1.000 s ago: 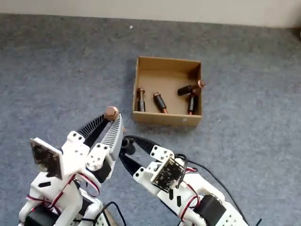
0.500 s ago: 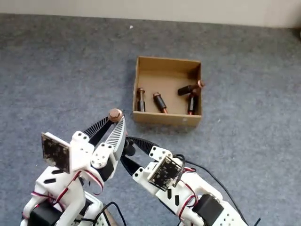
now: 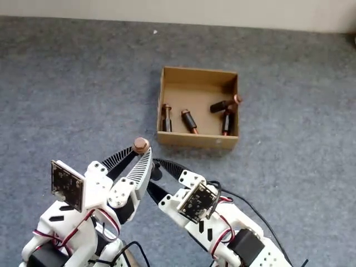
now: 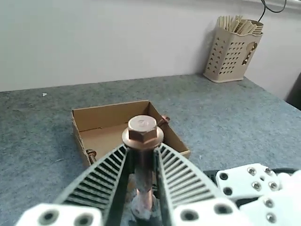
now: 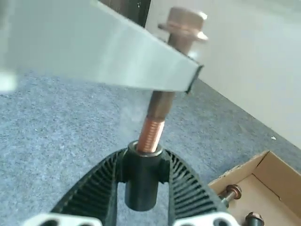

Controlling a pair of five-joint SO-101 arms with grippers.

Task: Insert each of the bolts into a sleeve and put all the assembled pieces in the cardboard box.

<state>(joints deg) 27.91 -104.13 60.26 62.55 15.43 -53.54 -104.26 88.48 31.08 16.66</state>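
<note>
The copper-coloured hex-head metal bolt [image 4: 142, 131] was found clamped by its shank in the left gripper [image 4: 142, 149]. Its threaded tip sat in the black cylindrical sleeve [image 5: 140, 188], clenched beneath in the right gripper [image 5: 141, 160]. Both parts were judged rigid, smooth and liable to slip, so mid-body grasps were advised.

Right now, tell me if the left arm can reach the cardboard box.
Probably yes. The cardboard box sits open-topped beyond the left gripper, nothing between them, though its bolt meets the sleeve in the right gripper.

Beige perforated holder [image 4: 233, 52] (full of sticks) on grey carpet [image 3: 72, 83]
</note>
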